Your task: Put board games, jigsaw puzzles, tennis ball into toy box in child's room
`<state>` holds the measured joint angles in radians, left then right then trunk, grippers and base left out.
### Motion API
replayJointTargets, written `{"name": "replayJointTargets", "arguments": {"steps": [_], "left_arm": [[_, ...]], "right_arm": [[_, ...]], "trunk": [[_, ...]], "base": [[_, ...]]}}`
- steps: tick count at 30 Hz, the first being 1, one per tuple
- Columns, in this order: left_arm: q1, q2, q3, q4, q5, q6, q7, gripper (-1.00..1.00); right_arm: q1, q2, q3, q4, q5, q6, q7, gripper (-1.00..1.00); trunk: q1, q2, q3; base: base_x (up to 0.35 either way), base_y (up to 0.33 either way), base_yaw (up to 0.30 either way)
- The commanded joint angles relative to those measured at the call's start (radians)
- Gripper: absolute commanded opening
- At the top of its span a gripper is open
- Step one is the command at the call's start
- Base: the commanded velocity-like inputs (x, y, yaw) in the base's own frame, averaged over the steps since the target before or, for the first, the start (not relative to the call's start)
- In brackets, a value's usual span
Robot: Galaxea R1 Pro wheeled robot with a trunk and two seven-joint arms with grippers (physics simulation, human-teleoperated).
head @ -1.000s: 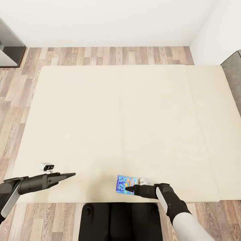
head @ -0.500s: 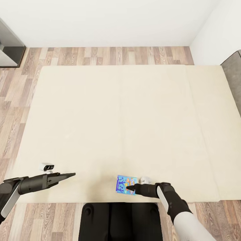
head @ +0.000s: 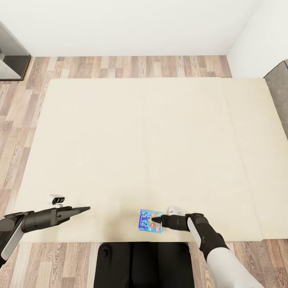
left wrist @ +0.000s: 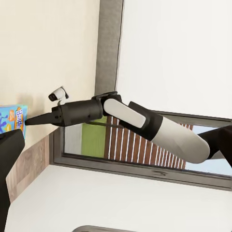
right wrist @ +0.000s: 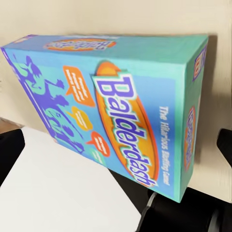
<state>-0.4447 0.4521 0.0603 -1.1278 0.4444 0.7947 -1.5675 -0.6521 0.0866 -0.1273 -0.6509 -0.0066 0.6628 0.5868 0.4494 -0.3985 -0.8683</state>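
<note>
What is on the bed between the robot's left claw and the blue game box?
Nothing. In the head view, the stretch of bed between the left end effector and the blue game box is bare cream mattress.

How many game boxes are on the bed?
1. The blue board game lies near the bed's front edge, right at the right end effector.

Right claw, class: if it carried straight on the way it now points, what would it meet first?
Most likely the blue board game lying on the bed: the right claw points at it, tip over its edge. Contact cannot be judged.
</note>
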Motion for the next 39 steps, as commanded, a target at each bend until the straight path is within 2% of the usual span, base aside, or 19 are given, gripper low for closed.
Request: {"name": "replayJointTargets", "arguments": {"steps": [1,11,39], "left_arm": [[0.0,0.0,0.0,0.0,0.0,0.011,-0.003,1.0],[0.0,0.0,0.0,0.0,0.0,0.011,-0.003,1.0],[0.0,0.0,0.0,0.0,-0.001,0.011,-0.003,1.0]], "right_arm": [[-0.002,0.002,-0.006,-0.001,0.0,0.009,0.003,1.0],[-0.028,0.002,-0.006,0.002,0.002,0.008,0.001,1.0],[-0.03,0.013,-0.006,0.007,0.008,0.002,0.002,1.0]], "trunk": [[0.001,-0.002,-0.001],[0.001,-0.002,-0.001],[0.001,-0.002,-0.001]], "base": [[0.0,0.0,0.0],[0.0,0.0,0.0],[0.0,0.0,0.0]]}}
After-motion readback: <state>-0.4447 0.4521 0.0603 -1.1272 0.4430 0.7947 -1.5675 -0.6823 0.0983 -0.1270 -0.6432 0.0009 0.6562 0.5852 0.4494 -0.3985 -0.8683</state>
